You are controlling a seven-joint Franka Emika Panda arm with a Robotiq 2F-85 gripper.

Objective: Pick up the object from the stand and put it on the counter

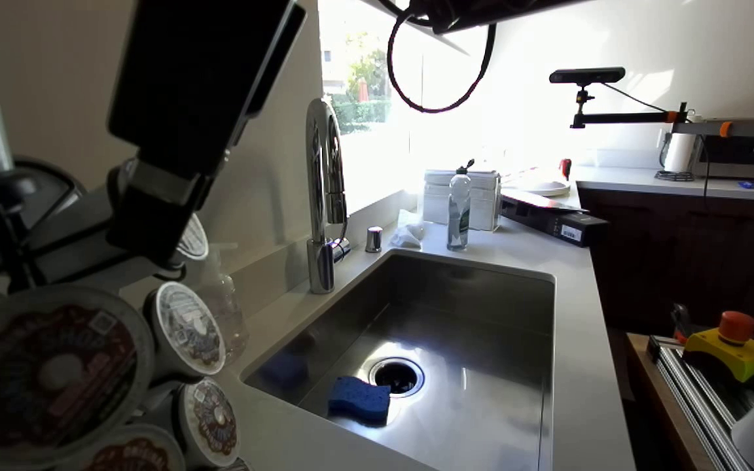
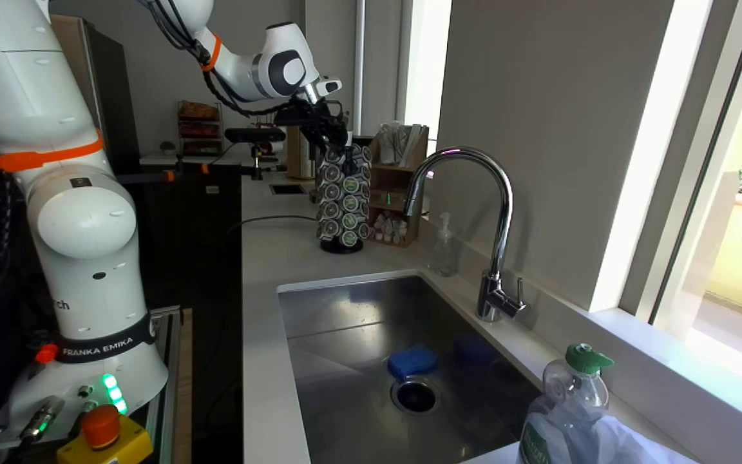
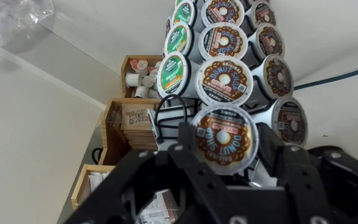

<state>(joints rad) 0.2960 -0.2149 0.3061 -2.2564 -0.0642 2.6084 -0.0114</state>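
The gripper [image 3: 224, 133], part-closed, holds a Donut Shop coffee pod [image 3: 223, 147] at the wire stand [image 2: 341, 247].
The stand is on the counter [image 2: 279, 248], between front and wall edges; whether it bears the pod is unclear.

White arm [image 2: 87, 219] outstretched, wrist [image 2: 287, 69] bent downward, black claw [image 3: 224, 136] pointing down, clamped in a grip

The Franka Emika arm [image 2: 87, 258] holds its gripper [image 2: 346, 161] at the top of the coffee-pod stand [image 2: 341, 247] on the countertop [image 2: 274, 251]. In the steel sink [image 2: 339, 386], a blue sponge [image 2: 412, 363] lies beside the drain [image 2: 416, 397]; a chrome faucet [image 2: 502, 238] stands alongside.
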